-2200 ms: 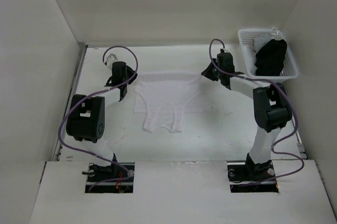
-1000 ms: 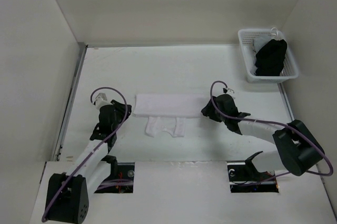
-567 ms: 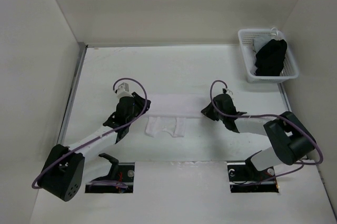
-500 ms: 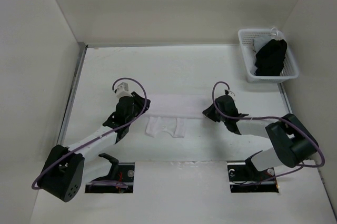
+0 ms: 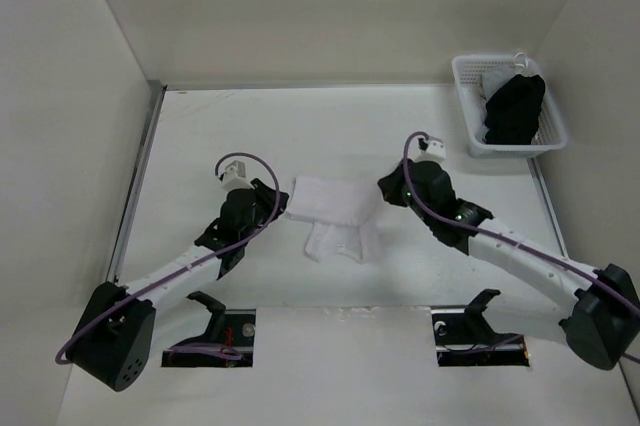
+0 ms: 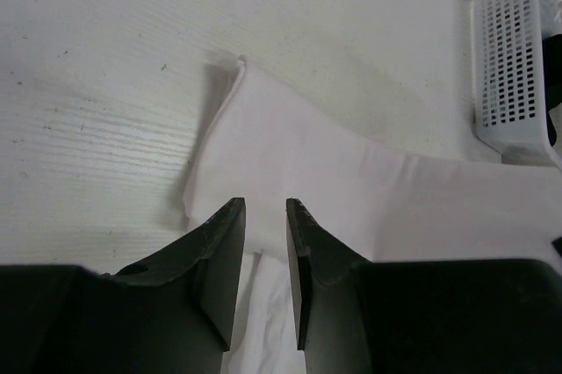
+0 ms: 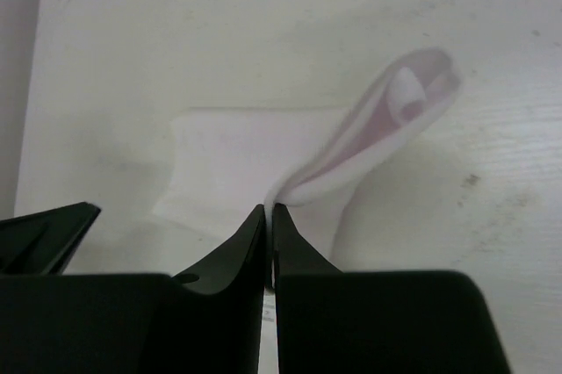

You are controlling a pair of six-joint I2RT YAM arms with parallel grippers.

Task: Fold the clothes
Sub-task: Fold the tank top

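Note:
The clothes (image 5: 335, 201), a white garment, lie as a folded band mid-table with a lower flap toward the arms. My right gripper (image 5: 385, 189) is at the band's right end. In the right wrist view it (image 7: 270, 209) is shut on a raised fold of the clothes (image 7: 237, 154), which curls up ahead of the fingertips. My left gripper (image 5: 282, 204) is at the band's left end. In the left wrist view its jaws (image 6: 263, 203) stand a little apart over the clothes (image 6: 351, 190), with flat fabric showing through the gap and nothing pinched.
A white basket (image 5: 470, 121) holding a black garment (image 5: 515, 106) stands at the back right, and its wall (image 6: 509, 58) shows in the left wrist view. White walls close in the table's left, back and right sides.
The right gripper has shut on the band's right end and lifted it, moving left. The left gripper has moved right onto the left end. The band is shorter now.

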